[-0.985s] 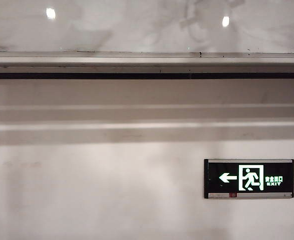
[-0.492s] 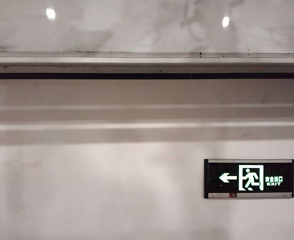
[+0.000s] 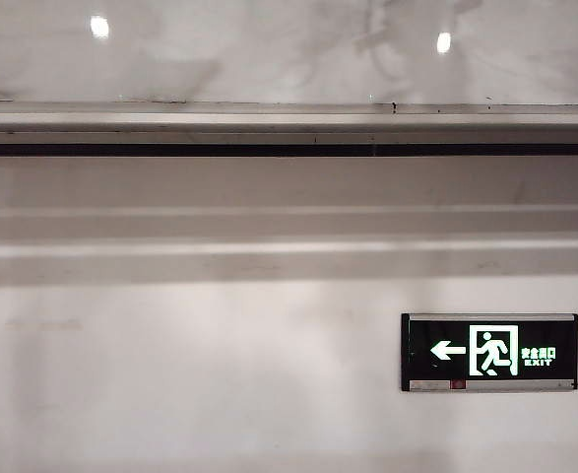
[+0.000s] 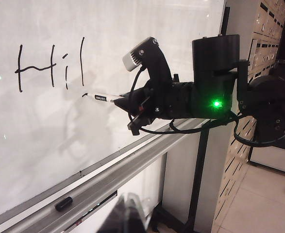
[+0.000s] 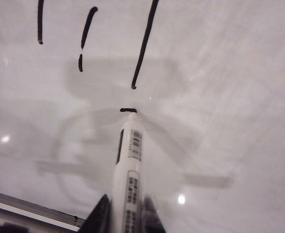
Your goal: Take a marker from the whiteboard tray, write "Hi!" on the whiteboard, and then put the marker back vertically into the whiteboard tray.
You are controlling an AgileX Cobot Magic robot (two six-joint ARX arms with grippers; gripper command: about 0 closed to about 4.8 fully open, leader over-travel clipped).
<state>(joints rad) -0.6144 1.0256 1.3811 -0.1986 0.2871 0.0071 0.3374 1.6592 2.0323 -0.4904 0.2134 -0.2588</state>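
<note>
Marker (image 5: 128, 160) is clamped in your right gripper (image 5: 124, 213), tip on the whiteboard (image 4: 45, 136) just below the "Hi!" strokes (image 4: 52, 68). A black cap (image 4: 63, 203) lies on the whiteboard tray (image 4: 132, 162) below the whiteboard; exit sign (image 3: 488, 352) on the wall under the tray. Left gripper's out of sight, can't tell its state.

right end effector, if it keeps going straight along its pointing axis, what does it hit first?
The whiteboard. The right end effector is shut on the marker, whose tip sits at the dot under the exclamation stroke, apparently already touching, so the marker tip meets the board first. The left end effector is not in view.

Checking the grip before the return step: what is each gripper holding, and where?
Right gripper clamps the marker by its barrel's rear end. Left gripper: out of view.
</note>
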